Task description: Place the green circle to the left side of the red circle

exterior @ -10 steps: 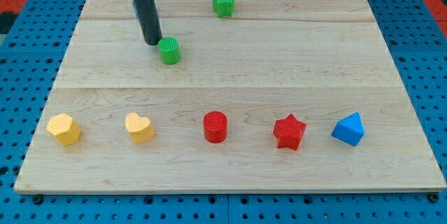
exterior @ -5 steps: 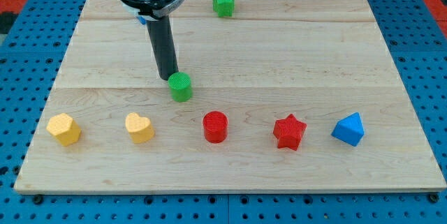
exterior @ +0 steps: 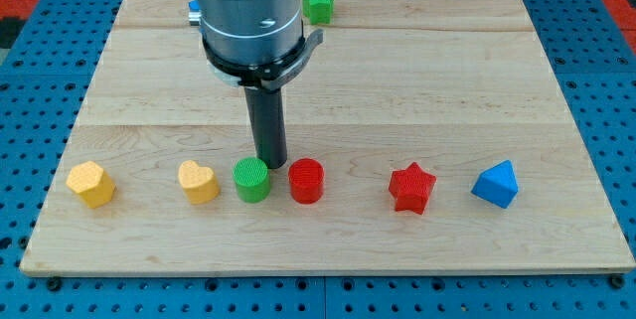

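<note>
Now at the closing step, my tip (exterior: 271, 164), a bare rod with no fingers to spread, stands just behind the green circle (exterior: 251, 179), resting just left of the red circle (exterior: 306, 180) on the bench (exterior: 447, 90), so only a slight nudge or withdrawal seems needed.

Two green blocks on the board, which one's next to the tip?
The green circle in the bottom row, between the yellow heart and red circle. My tip sits just behind it. The other green block is at the top edge.
</note>
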Robot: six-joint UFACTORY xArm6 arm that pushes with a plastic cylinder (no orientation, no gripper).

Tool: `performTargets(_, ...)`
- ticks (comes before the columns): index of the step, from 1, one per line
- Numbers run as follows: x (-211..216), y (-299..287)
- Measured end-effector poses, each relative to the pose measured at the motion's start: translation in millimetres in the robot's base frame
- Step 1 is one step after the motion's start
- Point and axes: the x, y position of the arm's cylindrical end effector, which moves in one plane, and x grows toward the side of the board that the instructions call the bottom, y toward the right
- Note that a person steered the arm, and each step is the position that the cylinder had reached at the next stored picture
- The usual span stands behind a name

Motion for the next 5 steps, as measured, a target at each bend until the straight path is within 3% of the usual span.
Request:
performTargets(1, -47, 2)
performTargets(3, -201, 13)
performTargets(4, -246, -32)
performTargets(5, -255, -39)
